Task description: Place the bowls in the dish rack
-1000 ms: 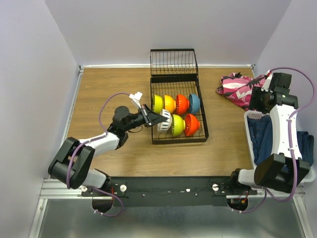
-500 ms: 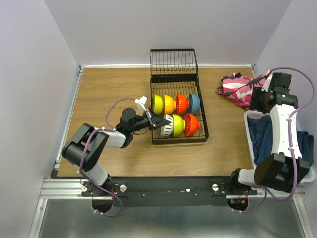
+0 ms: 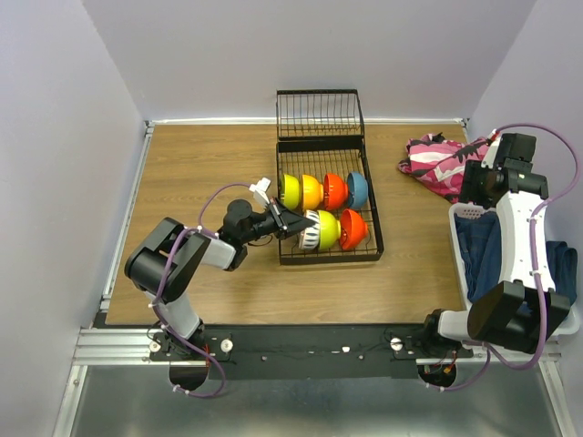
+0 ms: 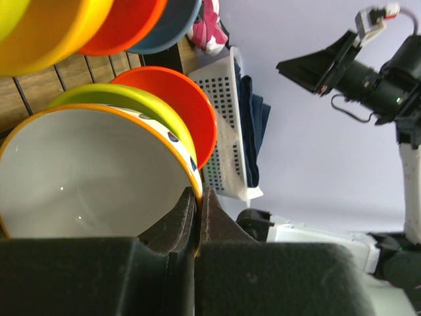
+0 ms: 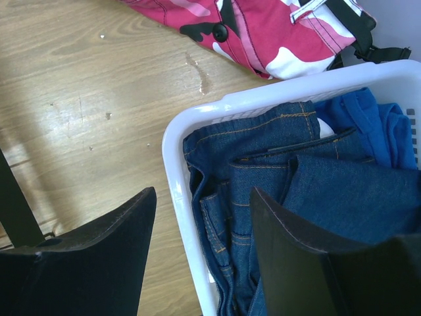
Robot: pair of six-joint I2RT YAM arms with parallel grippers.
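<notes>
**Desk:** What has your left arm got?

**Operator:** My left gripper (image 4: 196,205) is pinched on the orange rim of a white-inside bowl (image 4: 85,174), with one finger inside the rim and one outside. From the top camera I see that bowl standing on edge, its white inside toward my arm. It is at the left end of the near row of the dish rack (image 3: 321,138). I can't tell whether it rests on the tines.

**Desk:** And beside it?

**Operator:** A lime green bowl (image 3: 328,229) sits right against it, then the near red-orange bowl (image 3: 353,228). The far row holds four more on edge: a yellow-green bowl (image 3: 290,191), a yellow-orange bowl (image 3: 311,190), the far red-orange bowl (image 3: 334,190) and a blue bowl (image 3: 357,189).

**Desk:** Right arm?

**Operator:** My right gripper (image 5: 200,197) is spread wide and holds nothing. It hangs over the rim of the white laundry basket (image 5: 197,108), which is full of jeans (image 5: 296,184), well apart from the rack. A pink camouflage garment (image 5: 263,33) lies on the wooden table (image 5: 79,85) just beyond the basket.
</notes>
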